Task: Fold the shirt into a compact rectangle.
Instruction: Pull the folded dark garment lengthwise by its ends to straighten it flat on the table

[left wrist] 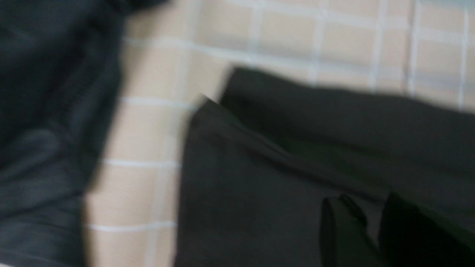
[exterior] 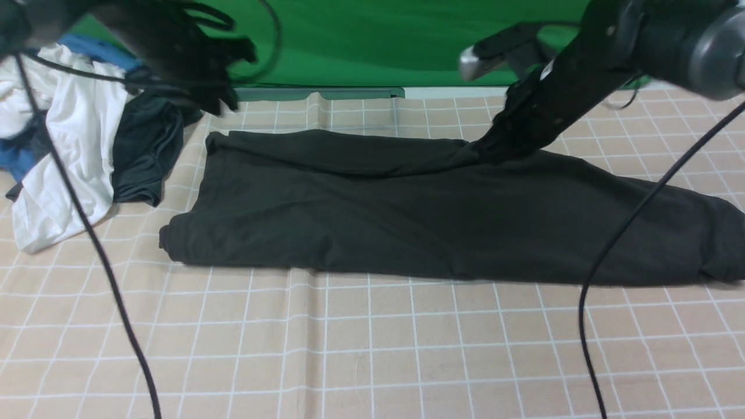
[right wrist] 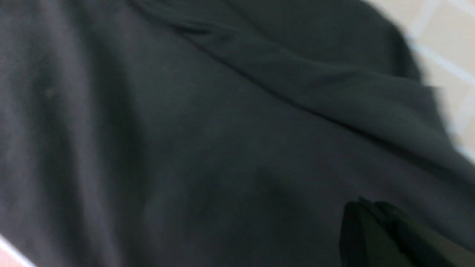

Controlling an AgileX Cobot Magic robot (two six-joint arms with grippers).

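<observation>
The black shirt [exterior: 430, 209] lies folded lengthwise across the checked tablecloth, with no logo or label showing. My right gripper [exterior: 488, 146] reaches down to the shirt's far edge, where the cloth rises in a small peak. In the right wrist view its fingers [right wrist: 365, 230] are pressed together over black cloth [right wrist: 207, 133], shut on the shirt. My left gripper [exterior: 224, 93] hangs blurred above the shirt's far left corner, apart from it. In the left wrist view its fingers [left wrist: 339, 230] stand slightly open with nothing between them, over the shirt's corner [left wrist: 252, 178].
A heap of white [exterior: 75, 151], blue and dark grey-black [exterior: 145, 151] clothes lies at the far left. Black cables [exterior: 105, 262] [exterior: 617, 244] hang across the front of the table. A green backdrop [exterior: 378, 41] closes the far side.
</observation>
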